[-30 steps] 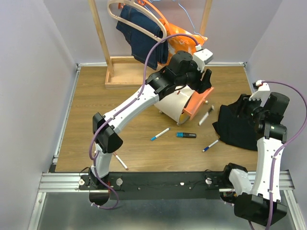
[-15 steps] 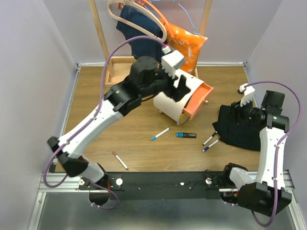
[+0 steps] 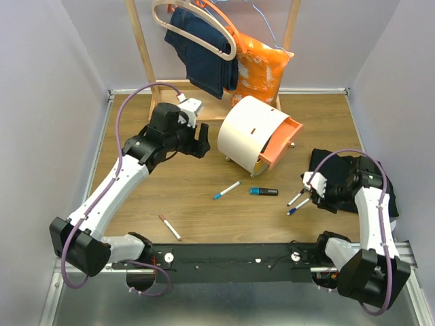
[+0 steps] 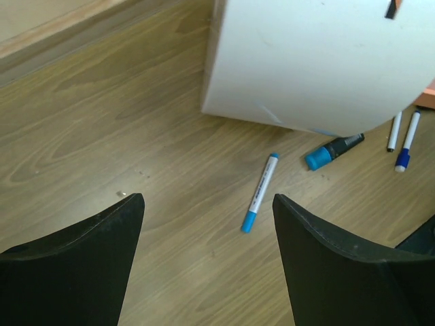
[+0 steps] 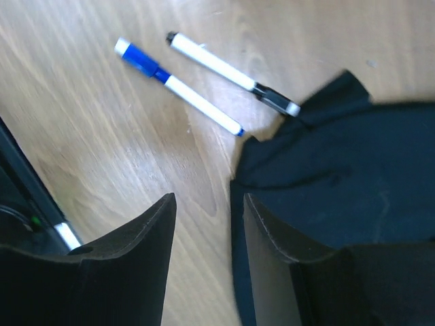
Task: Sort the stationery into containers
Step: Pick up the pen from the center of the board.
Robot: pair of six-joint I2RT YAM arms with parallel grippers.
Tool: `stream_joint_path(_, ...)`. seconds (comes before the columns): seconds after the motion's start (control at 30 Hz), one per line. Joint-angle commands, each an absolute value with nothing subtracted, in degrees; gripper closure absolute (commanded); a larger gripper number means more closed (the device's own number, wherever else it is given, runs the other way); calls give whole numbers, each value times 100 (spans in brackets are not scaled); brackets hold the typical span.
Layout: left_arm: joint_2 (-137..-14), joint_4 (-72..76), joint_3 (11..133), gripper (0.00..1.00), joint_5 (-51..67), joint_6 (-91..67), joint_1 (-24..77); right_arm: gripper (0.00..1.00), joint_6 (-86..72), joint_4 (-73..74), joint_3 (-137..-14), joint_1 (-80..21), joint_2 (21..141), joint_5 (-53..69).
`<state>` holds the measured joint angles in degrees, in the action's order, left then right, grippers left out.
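Since the earlier frame, the left arm has swung off the cabinet (image 3: 248,132) to its left. The right arm has drawn in to the near-left edge of the dark cloth (image 3: 346,170). We find the left gripper (image 4: 207,204) above the bare wooden table (image 3: 136,190), its smooth black fingers spread wide with nothing between them. We find the right gripper (image 5: 204,204) over the cloth's edge, its fingers apart and empty.

All visible stationery lies flat on the table, outside the cabinet:

- The light-blue-capped pen (image 3: 226,190) is a slim white cylinder. Its long axis runs near-left to far-right, with the cap at the near-left end.
- The black marker (image 3: 263,191) is shorter and thicker. It lies left to right, with its blue cap to the left.
- The dark-blue-capped pen (image 3: 298,206) and the black-ended pen (image 3: 296,197) lie side by side, just left of the cloth. Both run near-left to far-right. The blue cap points near-left, and the other pen's black end meets the cloth.
- The red-capped pen (image 3: 170,227) lies well apart at the near left. It runs far-left to near-right, with the cap far-left.

The cabinet has a smooth, curved cream-white shell. An orange drawer (image 3: 280,144) projects from its right side. The cloth is soft, dark and crumpled.
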<state>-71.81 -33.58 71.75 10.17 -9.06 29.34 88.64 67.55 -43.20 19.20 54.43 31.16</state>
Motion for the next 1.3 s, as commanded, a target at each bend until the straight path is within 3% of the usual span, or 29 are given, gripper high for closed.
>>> stream_joint_path(0.0, -6864, -3340, 7233, 15, 1274, -958, 2576, 48, 9940, 6110, -4061, 1610, 5905, 2786)
stream_joint_path(0.23, -7040, -3305, 7216, 14, 1380, -1002, 2242, 43, 9888, 4976, -3648, 810, 6116, 2734)
stream_joint_path(0.5, -7145, -3252, 7242, 14, 1459, -1011, 2092, 47, 9150, 4413, -4077, -191, 7285, 2540)
stream_joint_path(1.03, -7066, -3199, 7084, 13, 1512, -1151, 1705, 53, 9668, 4597, -4281, -475, 8411, 1706)
stream_joint_path(1.27, -7093, -3217, 7093, 13, 1538, -1160, 1679, 78, 9255, 4518, -4395, -536, 9079, 1661)
